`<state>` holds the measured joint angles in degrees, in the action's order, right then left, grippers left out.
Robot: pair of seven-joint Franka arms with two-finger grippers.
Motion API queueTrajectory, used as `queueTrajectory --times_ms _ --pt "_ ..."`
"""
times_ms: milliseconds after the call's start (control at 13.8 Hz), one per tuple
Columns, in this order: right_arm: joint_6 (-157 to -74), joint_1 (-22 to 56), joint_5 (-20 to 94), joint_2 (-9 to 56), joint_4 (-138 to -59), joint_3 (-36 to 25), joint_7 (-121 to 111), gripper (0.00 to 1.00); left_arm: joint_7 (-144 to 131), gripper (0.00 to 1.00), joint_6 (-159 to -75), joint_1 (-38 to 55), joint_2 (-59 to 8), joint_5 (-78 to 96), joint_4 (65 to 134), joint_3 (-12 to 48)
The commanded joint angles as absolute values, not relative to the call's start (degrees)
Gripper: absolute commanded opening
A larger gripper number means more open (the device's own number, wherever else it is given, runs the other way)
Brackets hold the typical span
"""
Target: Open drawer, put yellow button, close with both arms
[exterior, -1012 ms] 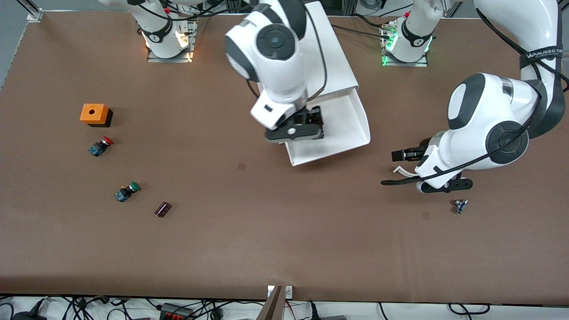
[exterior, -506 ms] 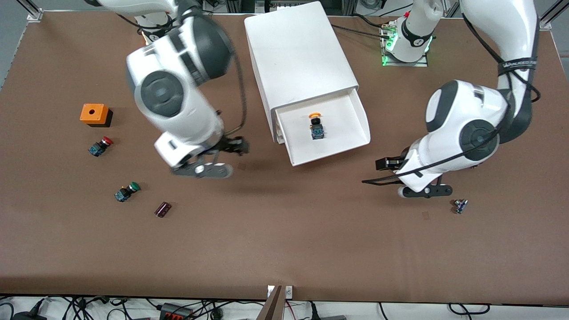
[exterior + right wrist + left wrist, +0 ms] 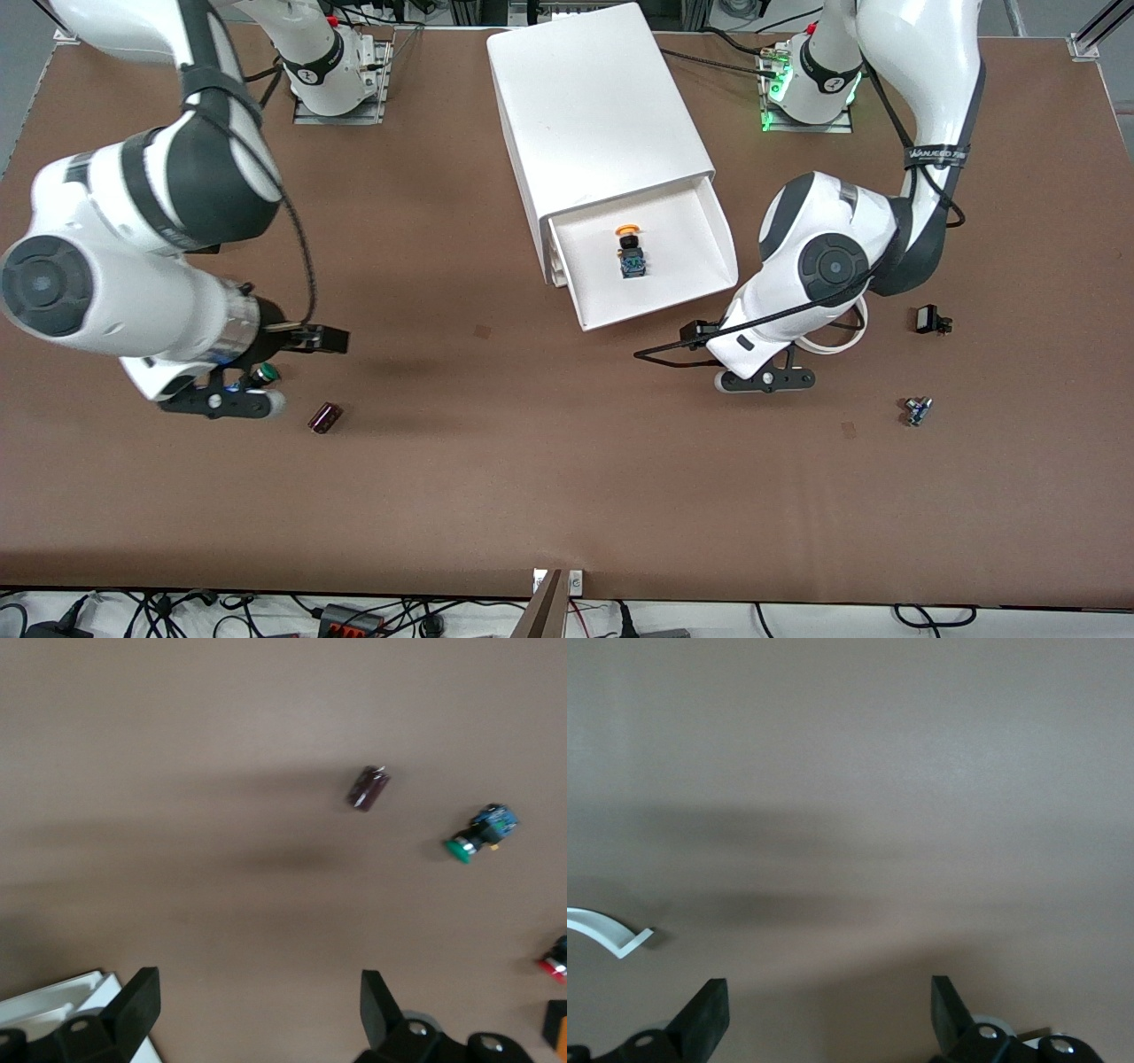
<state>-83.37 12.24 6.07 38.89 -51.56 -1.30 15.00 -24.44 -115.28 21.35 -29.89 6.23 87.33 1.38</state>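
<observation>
The top drawer of the white cabinet is pulled open. The yellow button lies on its side in the drawer, cap toward the cabinet. My left gripper is open and empty, well above the table beside the drawer's front corner, toward the left arm's end. In the left wrist view the left gripper has only bare table between its fingers. My right gripper is open and empty over the green button. The right gripper also shows over bare table in the right wrist view.
A dark red cylinder lies by the green button. The right wrist view shows the cylinder, green button, red button and an orange box. A small black part and a small blue part lie toward the left arm's end.
My right gripper left the drawer, let go of the yellow button there, and swung to the right arm's end of the table. My left gripper moved closer to the drawer's front.
</observation>
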Motion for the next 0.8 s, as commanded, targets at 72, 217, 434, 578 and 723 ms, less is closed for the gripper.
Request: queueTrajectory --times_ms 72,217,434,578,723 --pt "-82.4 5.3 6.4 37.0 -52.1 -0.6 6.0 1.00 -28.0 1.00 -115.9 22.8 -29.9 7.4 87.4 1.9" --pt "-82.1 3.4 6.3 35.5 -52.1 -0.5 5.8 1.00 -30.8 1.00 -115.8 23.4 -30.1 8.0 87.6 2.5" --pt "-81.6 1.9 4.7 32.4 -54.1 -0.6 5.7 1.00 -33.0 1.00 -115.5 23.6 -29.8 8.0 89.2 4.3" --pt "-83.4 0.6 4.7 27.5 -60.5 -0.6 5.8 1.00 -33.6 1.00 -115.3 23.2 -28.7 8.1 90.5 5.3" --pt "-86.9 -0.6 4.0 23.0 -66.2 -0.7 2.7 1.00 -33.7 1.00 -115.2 23.4 -27.3 8.1 92.7 5.4"
